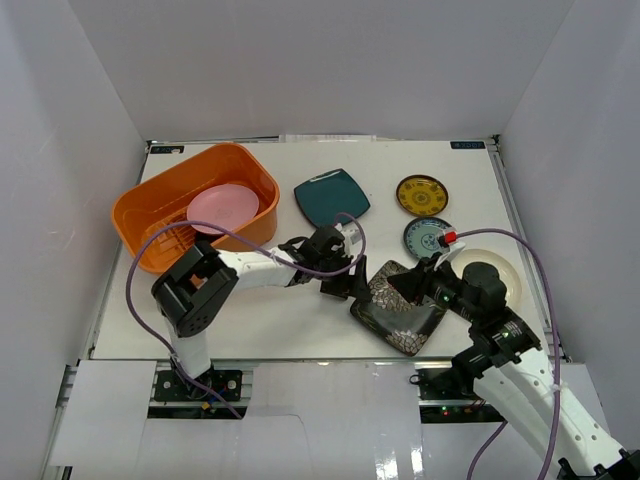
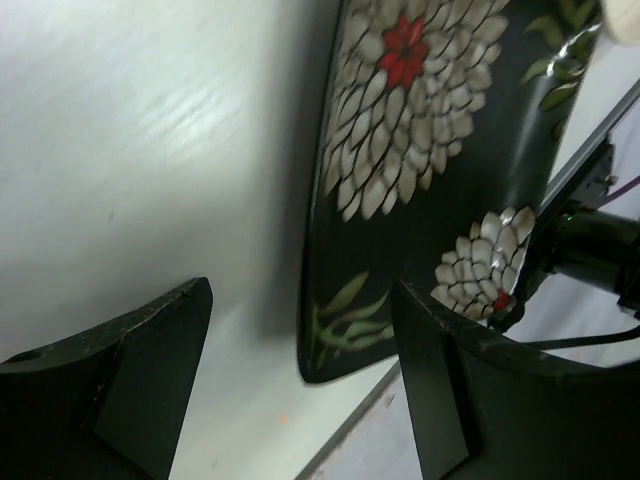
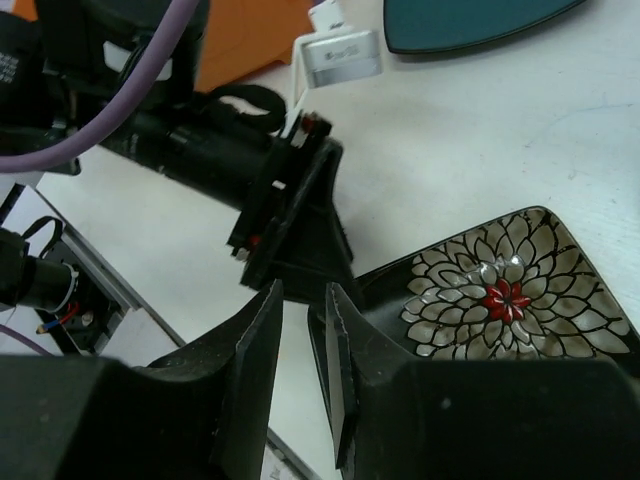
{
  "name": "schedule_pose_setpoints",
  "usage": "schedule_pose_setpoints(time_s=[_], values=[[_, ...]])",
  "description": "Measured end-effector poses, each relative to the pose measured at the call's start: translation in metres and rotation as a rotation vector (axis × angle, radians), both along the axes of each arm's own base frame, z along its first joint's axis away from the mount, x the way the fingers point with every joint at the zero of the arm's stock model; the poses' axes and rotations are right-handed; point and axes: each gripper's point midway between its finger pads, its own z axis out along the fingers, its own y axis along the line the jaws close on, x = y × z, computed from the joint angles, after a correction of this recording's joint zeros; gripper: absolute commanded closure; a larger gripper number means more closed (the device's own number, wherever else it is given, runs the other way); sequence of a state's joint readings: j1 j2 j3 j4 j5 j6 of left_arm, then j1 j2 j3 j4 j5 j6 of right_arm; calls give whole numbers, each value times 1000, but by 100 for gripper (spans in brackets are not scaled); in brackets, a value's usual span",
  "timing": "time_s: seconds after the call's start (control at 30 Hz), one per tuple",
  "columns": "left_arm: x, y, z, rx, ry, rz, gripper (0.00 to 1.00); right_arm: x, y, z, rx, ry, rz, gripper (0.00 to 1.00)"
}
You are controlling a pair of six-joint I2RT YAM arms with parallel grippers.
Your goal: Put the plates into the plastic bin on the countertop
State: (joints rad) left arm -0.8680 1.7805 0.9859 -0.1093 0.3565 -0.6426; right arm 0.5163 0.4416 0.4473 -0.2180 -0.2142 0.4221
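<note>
The dark square plate with white flowers (image 1: 405, 320) lies at the front middle of the white countertop (image 1: 270, 320). My right gripper (image 1: 400, 283) (image 3: 303, 290) is nearly closed well above that plate. My left gripper (image 1: 345, 283) (image 2: 302, 290) is open, with the plate's (image 2: 420, 150) edge just ahead between its fingers, not touching. The orange bin (image 1: 150, 215) at the back left holds the pink plate (image 1: 222, 207). The teal plate (image 1: 332, 197), yellow-patterned plate (image 1: 421, 195), blue-patterned plate (image 1: 425, 238) and cream plate (image 1: 505, 265) lie on the countertop.
White walls stand round the countertop. Purple cables loop from both arms. The right arm covers part of the cream plate. The teal plate (image 3: 470, 20) and the bin (image 3: 250, 35) show at the top of the right wrist view.
</note>
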Motion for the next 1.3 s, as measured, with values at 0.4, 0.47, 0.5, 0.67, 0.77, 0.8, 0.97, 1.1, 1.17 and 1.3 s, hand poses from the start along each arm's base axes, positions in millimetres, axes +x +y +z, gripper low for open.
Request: schedule_pose_setpoints(time_s=[0.4,0.47,0.5,0.67,0.77,0.8,0.97,1.1,1.17,1.3], values=[[16,-35,-13,-85,1,-78,69,-8,-1,-14,-13,32,21,69],[15,-33,-15,-82,2,-80,91,-7,-1,-11,-11,27,21,68],[14,-33,-16,-84,4,-77,100,-7,-1,-8,-10,27,22,67],[10,-25,-15,-100,5,-51,100,-3,3,14,1,9,26,40],[0,-6,-4,-109,-6,-25,100,0,3,31,8,-7,19,30],[-3,5,1,-106,-9,-14,100,2,3,39,11,-17,17,25],[3,63,49,-102,-63,120,100,16,1,81,43,-55,-47,24],[35,96,129,-222,-187,255,100,27,-3,112,82,-83,-114,25],[59,116,174,-294,-256,335,100,33,-4,124,96,-97,-138,25],[111,177,241,-368,-379,549,100,46,-1,139,107,-114,-161,25]])
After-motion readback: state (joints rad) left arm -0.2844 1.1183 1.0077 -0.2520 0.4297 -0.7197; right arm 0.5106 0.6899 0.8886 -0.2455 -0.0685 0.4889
